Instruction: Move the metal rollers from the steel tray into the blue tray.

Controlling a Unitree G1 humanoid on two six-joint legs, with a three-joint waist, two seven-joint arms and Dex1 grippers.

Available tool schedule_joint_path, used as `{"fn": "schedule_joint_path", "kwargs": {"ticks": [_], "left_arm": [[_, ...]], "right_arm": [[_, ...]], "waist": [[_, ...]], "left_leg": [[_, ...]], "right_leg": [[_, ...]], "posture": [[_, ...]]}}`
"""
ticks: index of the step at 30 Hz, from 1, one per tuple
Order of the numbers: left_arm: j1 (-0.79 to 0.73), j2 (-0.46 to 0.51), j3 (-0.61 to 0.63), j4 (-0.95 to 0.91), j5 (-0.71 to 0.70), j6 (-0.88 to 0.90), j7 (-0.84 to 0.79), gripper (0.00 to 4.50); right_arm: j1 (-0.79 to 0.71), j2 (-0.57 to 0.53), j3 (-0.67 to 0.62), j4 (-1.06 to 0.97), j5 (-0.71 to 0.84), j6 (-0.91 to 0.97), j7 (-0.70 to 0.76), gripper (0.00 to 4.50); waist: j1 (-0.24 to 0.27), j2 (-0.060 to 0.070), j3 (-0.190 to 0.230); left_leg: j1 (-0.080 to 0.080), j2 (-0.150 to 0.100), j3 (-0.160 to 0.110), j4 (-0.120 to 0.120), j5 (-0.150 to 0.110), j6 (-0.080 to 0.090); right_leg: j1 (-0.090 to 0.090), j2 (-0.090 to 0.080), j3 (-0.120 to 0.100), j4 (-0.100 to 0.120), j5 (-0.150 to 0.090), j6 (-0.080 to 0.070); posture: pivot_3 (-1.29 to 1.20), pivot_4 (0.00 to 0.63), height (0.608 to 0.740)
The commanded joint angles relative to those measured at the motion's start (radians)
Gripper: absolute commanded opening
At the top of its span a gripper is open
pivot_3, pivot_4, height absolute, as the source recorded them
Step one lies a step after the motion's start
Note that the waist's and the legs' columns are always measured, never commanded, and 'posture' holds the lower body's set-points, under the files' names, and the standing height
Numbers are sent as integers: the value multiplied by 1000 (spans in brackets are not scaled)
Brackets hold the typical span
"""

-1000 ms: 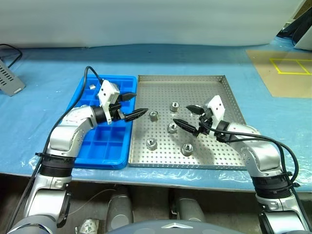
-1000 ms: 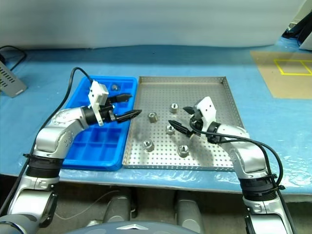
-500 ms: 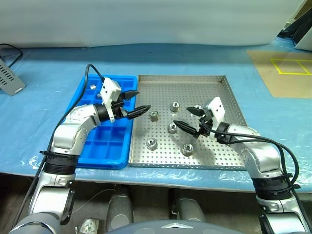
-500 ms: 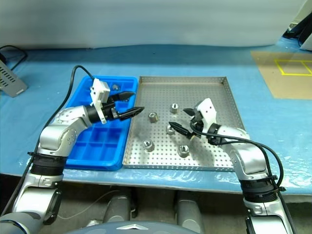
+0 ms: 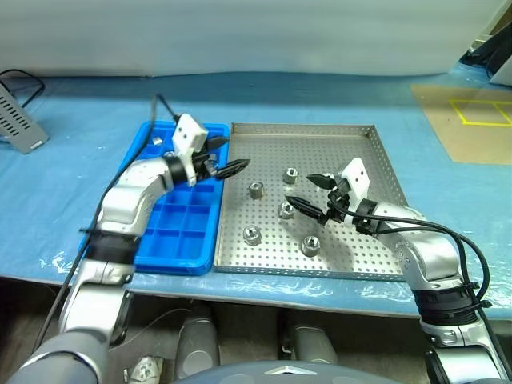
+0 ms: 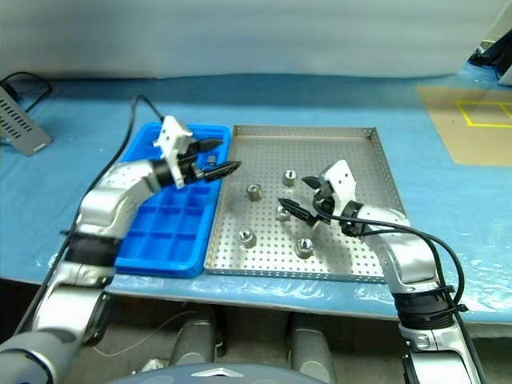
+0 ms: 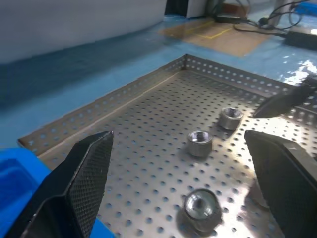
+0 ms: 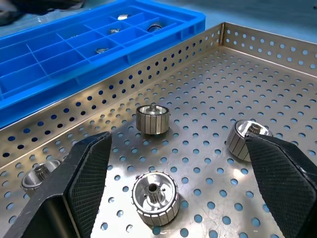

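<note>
Several metal rollers lie scattered on the perforated floor of the steel tray, among them one at the middle and one near the front. The blue tray sits against its left side, with a few rollers in its far compartments. My left gripper hangs open and empty over the seam between the two trays, pointing at the rollers. My right gripper is open and empty just above the middle roller.
A grey device lies at the far left of the blue-covered table. A tan board with a yellow square lies at the far right. A black cable runs back from my left wrist.
My left gripper has moved forward and to the right, from over the blue tray to the steel tray's left rim. The right arm has kept still.
</note>
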Motion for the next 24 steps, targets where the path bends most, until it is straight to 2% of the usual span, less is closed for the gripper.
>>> {"fn": "schedule_joint_path", "kwargs": {"ticks": [1, 5, 11, 14, 19, 24], "left_arm": [[-102, -33, -97, 188, 110, -123, -65, 4500], [-257, -57, -219, 512, 272, -302, -154, 4500], [-401, -66, -254, 781, 375, -491, -265, 4500], [-421, -85, -263, 853, 413, -541, -315, 4500], [-432, -121, -224, 883, 389, -551, -455, 4500], [-437, -132, -250, 938, 463, -586, -414, 4500]], "right_arm": [[-16, 2, -12, -23, -3, -20, -11, 4473], [11, 10, -23, -51, -7, -17, -41, 4473], [91, 18, -43, -129, 2, 2, -99, 4473], [125, 26, -53, -142, -3, 1, -131, 4473], [153, 22, -52, -165, -5, 3, -150, 4473], [152, 10, -57, -163, -13, 3, -162, 4473]], "waist": [[-3, 0, 0], [-8, 0, 0], [-9, 0, 0], [-9, 0, 0], [-8, 0, 0], [-15, 0, 0]], "left_leg": [[0, 0, 0, 1, 0, 0], [-2, 0, 0, 1, 0, 0], [-2, 0, 0, -1, -1, 1], [-2, -1, 0, -1, -3, 5], [-2, 0, 1, 1, -4, 6], [-1, 0, 1, 1, -4, 6]], "right_leg": [[0, 0, 0, -1, 0, 0], [-1, 1, 0, -2, 1, 1], [-1, 1, 0, -5, 1, 1], [0, 0, 0, -5, 1, 1], [1, -1, 0, -5, 1, 1], [1, -1, 0, -5, 1, 1]], "posture": [[-225, 150, 740], [-269, 150, 740], [-331, 150, 740], [-352, 150, 740], [-374, 150, 740], [-388, 150, 740]]}}
